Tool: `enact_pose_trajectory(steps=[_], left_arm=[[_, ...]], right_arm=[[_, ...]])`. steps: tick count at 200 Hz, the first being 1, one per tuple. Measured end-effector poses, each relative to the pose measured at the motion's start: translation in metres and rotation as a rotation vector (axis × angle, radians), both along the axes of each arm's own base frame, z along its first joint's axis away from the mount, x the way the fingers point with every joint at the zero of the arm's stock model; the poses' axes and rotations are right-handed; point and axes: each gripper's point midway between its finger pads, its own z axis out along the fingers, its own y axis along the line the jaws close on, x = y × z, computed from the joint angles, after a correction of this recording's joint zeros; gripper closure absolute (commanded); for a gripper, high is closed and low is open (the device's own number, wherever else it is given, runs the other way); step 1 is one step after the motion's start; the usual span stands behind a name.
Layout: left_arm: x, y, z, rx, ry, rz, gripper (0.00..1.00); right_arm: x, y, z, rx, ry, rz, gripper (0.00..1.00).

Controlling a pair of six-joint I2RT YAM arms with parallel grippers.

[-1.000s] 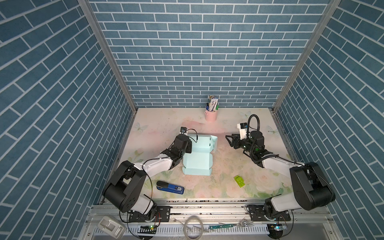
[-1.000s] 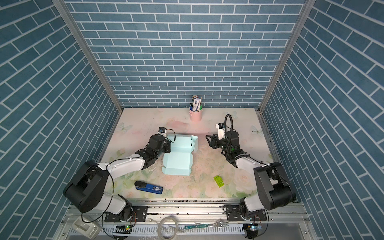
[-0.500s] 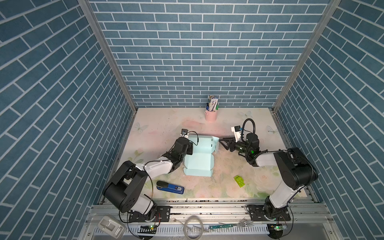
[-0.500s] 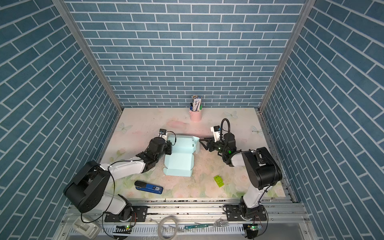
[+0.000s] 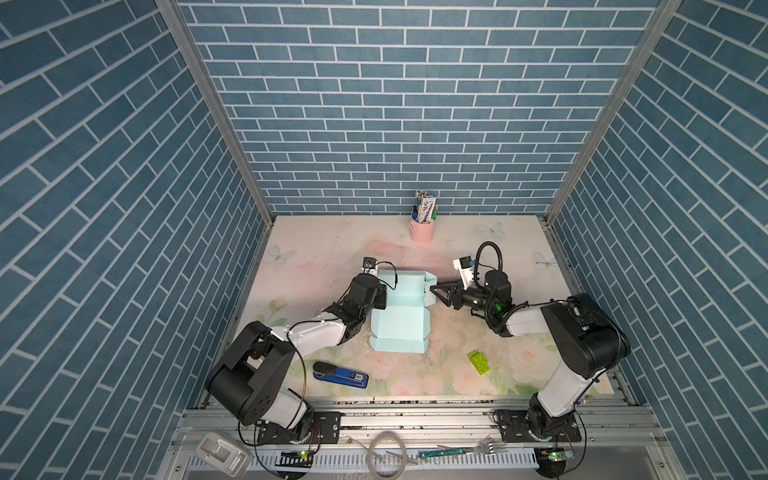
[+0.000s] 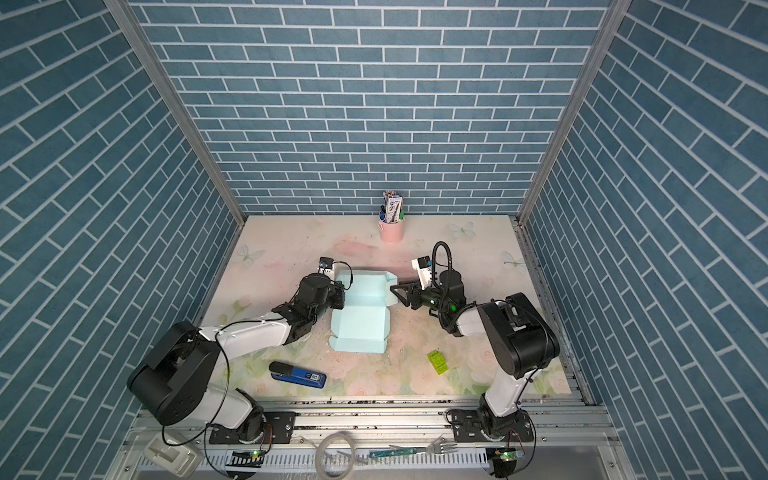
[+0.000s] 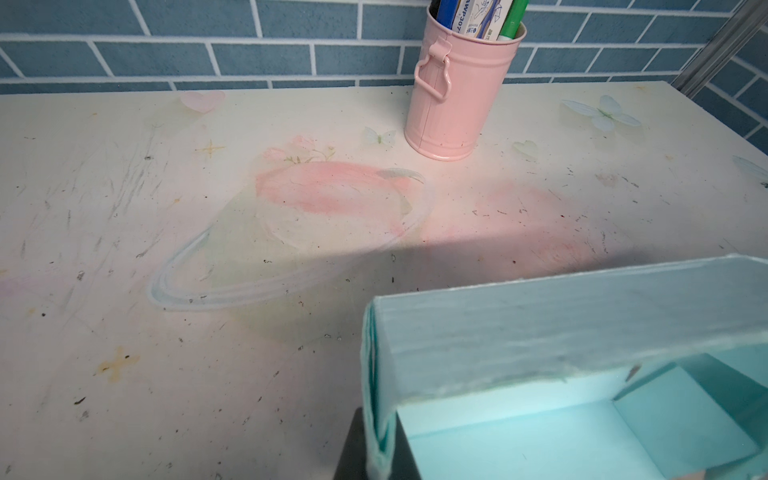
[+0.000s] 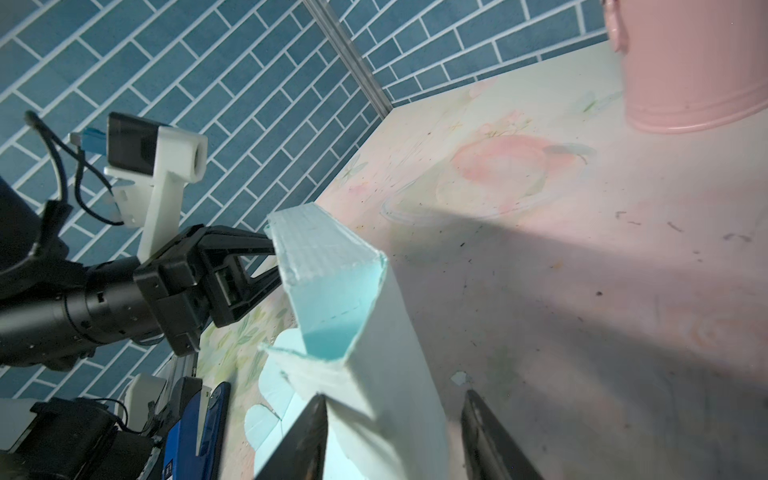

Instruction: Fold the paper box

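The paper box point(image 5: 401, 318) point(image 6: 360, 322), pale mint card, lies mid-table with its back part raised into walls and its front panel flat. My left gripper point(image 5: 380, 296) point(image 6: 338, 297) is shut on the doubled left wall; in the left wrist view the folded card point(image 7: 540, 324) sits pinched between the two dark fingers of that gripper point(image 7: 376, 455). My right gripper point(image 5: 436, 293) point(image 6: 397, 293) point(image 8: 399, 436) stands open astride the box's right end wall point(image 8: 399, 374), one finger point(image 8: 307, 440) against the card. The left gripper point(image 8: 272, 264) shows beyond the box's far corner.
A pink cup of pens point(image 5: 422, 230) point(image 6: 391, 232) point(image 7: 453, 104) stands at the back. A blue stapler point(image 5: 340, 376) point(image 6: 297, 376) lies front left. A green toy brick point(image 5: 478, 362) point(image 6: 437, 360) lies front right. Brick-pattern walls enclose three sides.
My right gripper has swung left and down to the box's right wall, its jaws a little narrower. The left gripper has kept its hold in place.
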Motion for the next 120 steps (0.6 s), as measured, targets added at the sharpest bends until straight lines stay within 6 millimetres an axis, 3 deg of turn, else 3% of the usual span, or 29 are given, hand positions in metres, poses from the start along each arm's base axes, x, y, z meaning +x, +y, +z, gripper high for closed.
enact_pose_trajectory(steps=[54, 120], left_arm=[[-0.001, 0.000, -0.001, -0.002, 0.007, 0.003, 0.92], [-0.003, 0.000, -0.004, 0.005, 0.018, 0.002, 0.92]], right_arm=[[-0.015, 0.022, -0.003, -0.004, -0.009, 0.047, 0.50], [-0.014, 0.027, -0.012, -0.065, -0.034, -0.005, 0.56]])
